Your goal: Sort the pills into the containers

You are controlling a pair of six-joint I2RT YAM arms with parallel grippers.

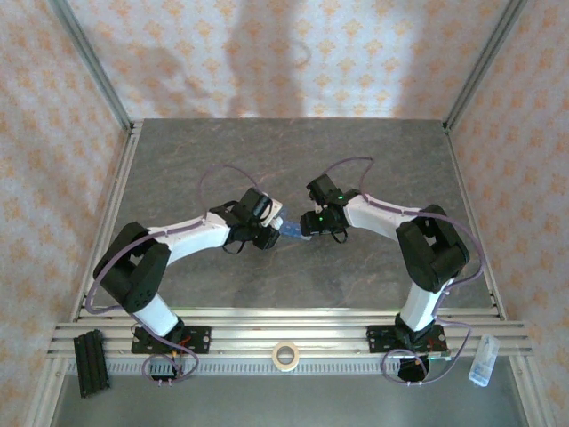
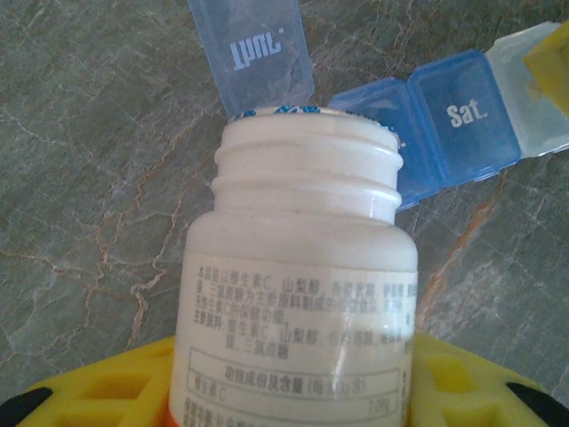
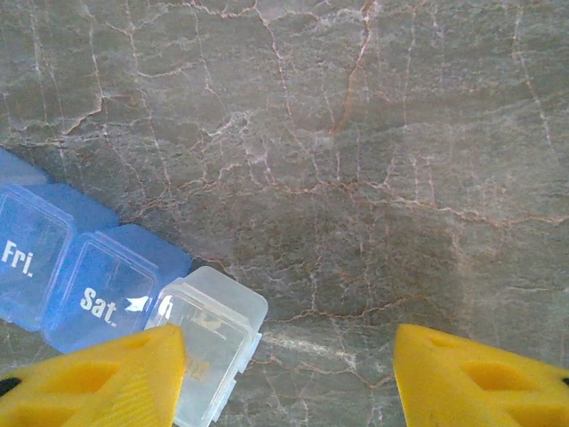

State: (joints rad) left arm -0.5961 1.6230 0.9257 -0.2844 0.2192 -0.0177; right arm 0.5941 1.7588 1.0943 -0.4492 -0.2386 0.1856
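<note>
Left wrist: left pincer [image 2: 292,391] pinches the uncapped bottle [image 2: 302,267], mouth facing the raised Thur lid [image 2: 253,44] of the pill organizer [image 2: 449,124]; right pincer [image 3: 289,369] spread beside it.

Place: a robot test cell in a lab.
Floor: a grey stone-look table [image 1: 222,151] lay under the left pincer [image 1: 279,229] and the right pincer [image 1: 307,226].
Walls: patterned backdrop panels [image 1: 267,53] on bare metal posts [image 1: 89,62] stood beyond and beside the pincers.
Mounting: slotted metal rails [image 1: 284,331] behind the pincers carried the bolted arm bases [image 1: 173,340] and a tape roll [image 1: 284,356].
</note>
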